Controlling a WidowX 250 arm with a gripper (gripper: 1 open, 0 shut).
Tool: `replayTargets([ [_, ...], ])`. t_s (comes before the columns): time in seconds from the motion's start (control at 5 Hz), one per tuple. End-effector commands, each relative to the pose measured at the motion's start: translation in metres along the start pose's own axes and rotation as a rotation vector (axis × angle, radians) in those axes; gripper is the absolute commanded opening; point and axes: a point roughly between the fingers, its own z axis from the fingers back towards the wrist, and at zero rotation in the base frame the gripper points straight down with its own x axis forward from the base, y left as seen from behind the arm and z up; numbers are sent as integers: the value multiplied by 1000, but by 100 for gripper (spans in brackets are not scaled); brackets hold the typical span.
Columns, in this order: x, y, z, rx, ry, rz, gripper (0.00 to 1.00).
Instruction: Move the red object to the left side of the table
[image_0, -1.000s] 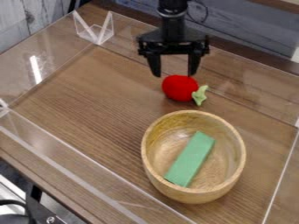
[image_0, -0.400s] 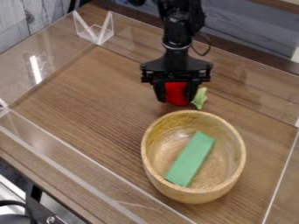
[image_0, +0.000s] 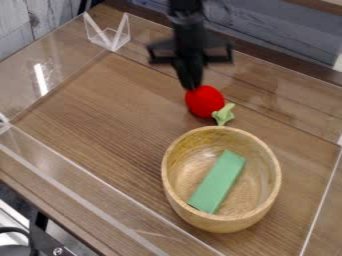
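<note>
Nearest, toward the near right corner of the table: a bowl with a green block inside. Just behind the bowl, close to the middle of the table: the red object, resting on the wood, not lifted. Right above it hangs the gripper, pointing down, fingers pressed together, seemingly on nothing; contact with the fruit not clear. Judged step: grasping, probably not yet secured. Next move calls for spreading the fingers, lowering around the fruit, clamping, then carrying toward the left edge.
</note>
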Motion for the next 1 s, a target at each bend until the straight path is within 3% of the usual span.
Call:
replayTargets([
  [0.0,20,15,40,-54,-84,-11,0],
  [0.2,13,14,26,-53,-71,-59,100],
  [0.6,7,7,15,-39,-29,-128,100],
  [0.8,3,-8,-2,-13,-31,60,100],
])
